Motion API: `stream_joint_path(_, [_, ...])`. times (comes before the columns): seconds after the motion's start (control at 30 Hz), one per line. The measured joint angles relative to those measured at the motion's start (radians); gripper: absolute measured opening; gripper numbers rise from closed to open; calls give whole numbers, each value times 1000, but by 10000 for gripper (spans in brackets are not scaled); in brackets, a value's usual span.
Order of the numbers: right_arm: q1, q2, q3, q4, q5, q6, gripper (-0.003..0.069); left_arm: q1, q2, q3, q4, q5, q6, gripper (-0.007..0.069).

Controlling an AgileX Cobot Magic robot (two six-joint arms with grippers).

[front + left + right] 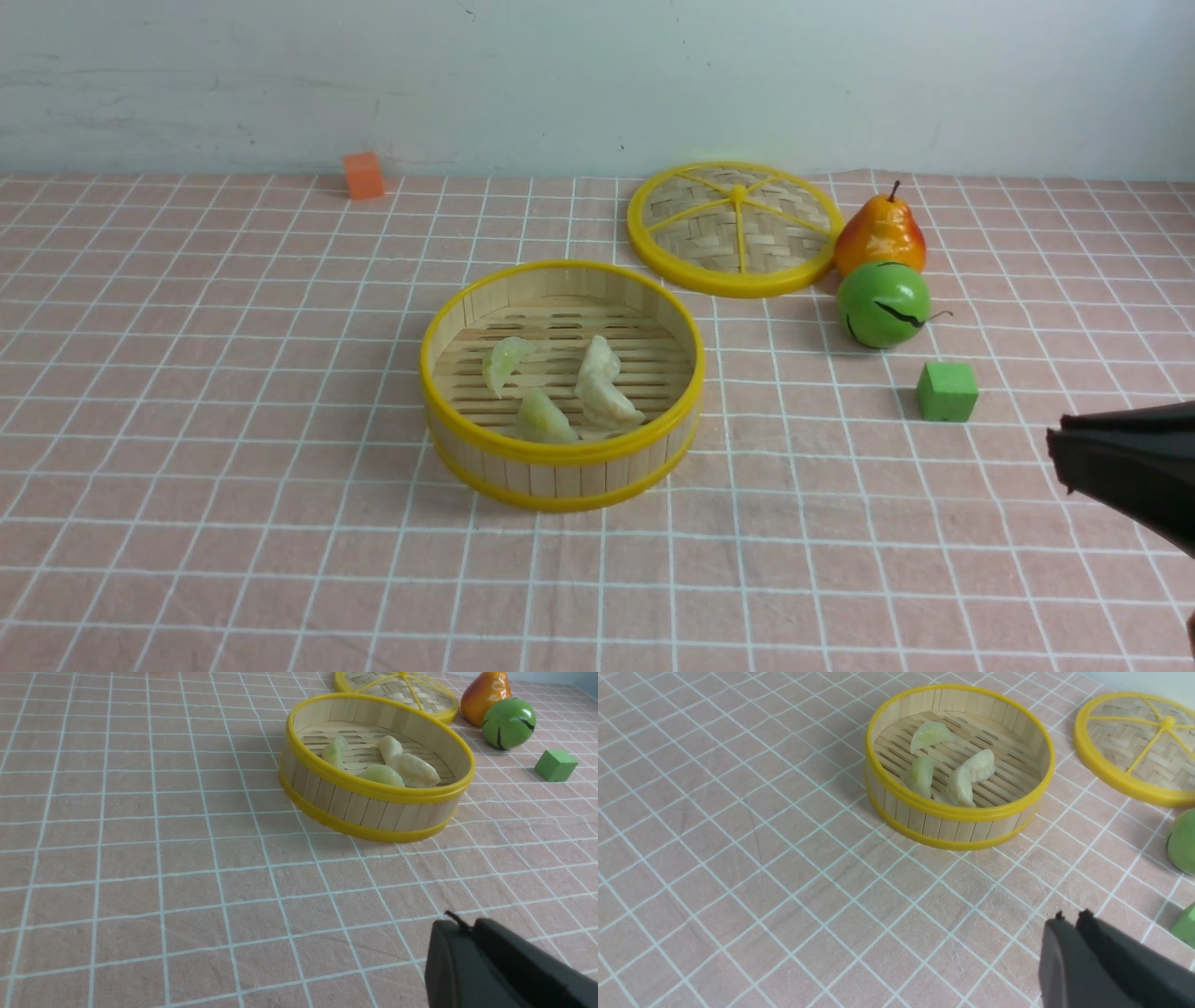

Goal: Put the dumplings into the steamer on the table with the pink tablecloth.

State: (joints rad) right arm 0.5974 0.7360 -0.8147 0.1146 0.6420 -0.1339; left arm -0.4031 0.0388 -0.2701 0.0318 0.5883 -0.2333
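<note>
The round bamboo steamer with yellow rims stands mid-table on the pink tablecloth. Several dumplings lie on its slatted floor: a pale green one, a second pale green one and whitish ones. The left wrist view shows the steamer and dumplings too, as does the right wrist view of the steamer and dumplings. My right gripper is shut and empty, high above the table at the right edge, away from the steamer. My left gripper is shut and empty over bare cloth, and is outside the front view.
A flat woven yellow-rimmed disc lies behind and right of the steamer. Beside it stand an orange pear, a green round fruit and a green cube. An orange cube sits by the back wall.
</note>
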Motion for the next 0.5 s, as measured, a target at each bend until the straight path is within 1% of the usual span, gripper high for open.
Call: stream_joint_path(0.5, [0,0,0,0,1,0,62,0,0,0,0,0,0,39])
